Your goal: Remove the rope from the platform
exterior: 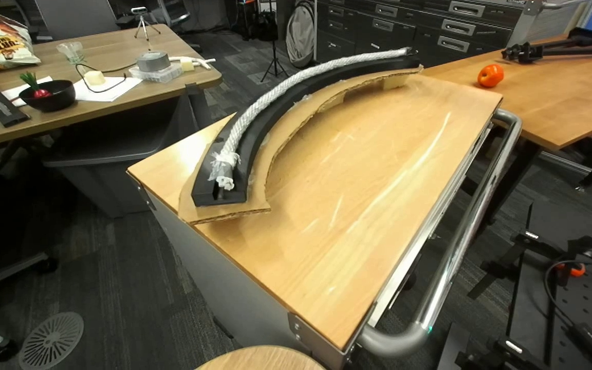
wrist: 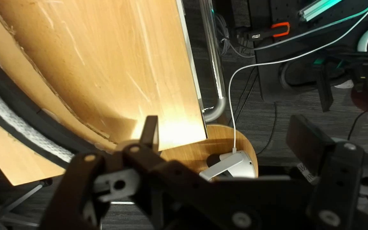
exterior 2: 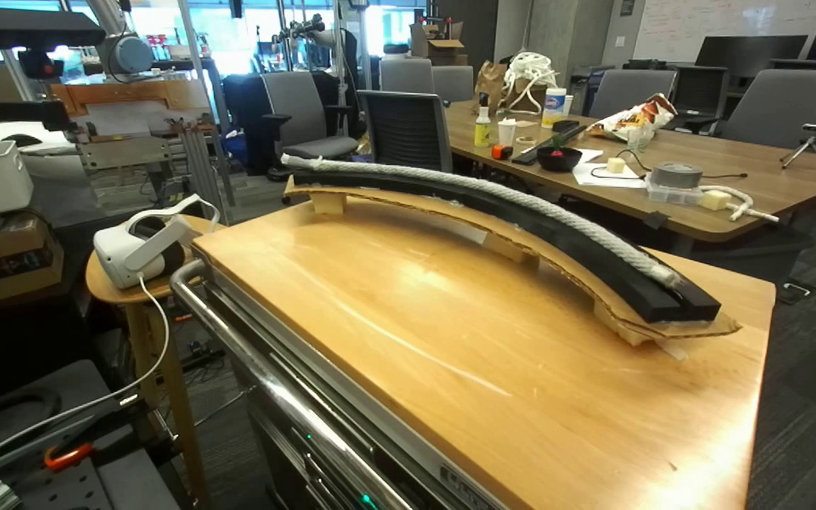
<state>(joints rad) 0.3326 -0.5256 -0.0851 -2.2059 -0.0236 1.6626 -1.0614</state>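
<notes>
The rope (exterior: 270, 97) is a thick light-grey cord with whitish, frayed ends. It lies along the top of the platform (exterior: 260, 136), a curved black track, and follows its arc. The rope (exterior 2: 542, 205) and the platform (exterior 2: 564, 237) show whole in an exterior view too. In the wrist view the rope (wrist: 21, 126) and the platform (wrist: 43, 121) show in part at the left. My gripper (wrist: 228, 134) is wide open and empty, with nothing between its fingers. It is apart from the rope, off to the side. The gripper is out of view in both exterior views.
A cardboard arc (exterior 2: 408, 202) on small blocks carries the platform on the light-wood tabletop (exterior: 357, 180). A metal rail (exterior: 460, 252) runs along one edge. A white headset (exterior 2: 142, 244) with a cable sits on a stool. A neighbouring table (exterior 2: 635, 198) holds tape and snacks.
</notes>
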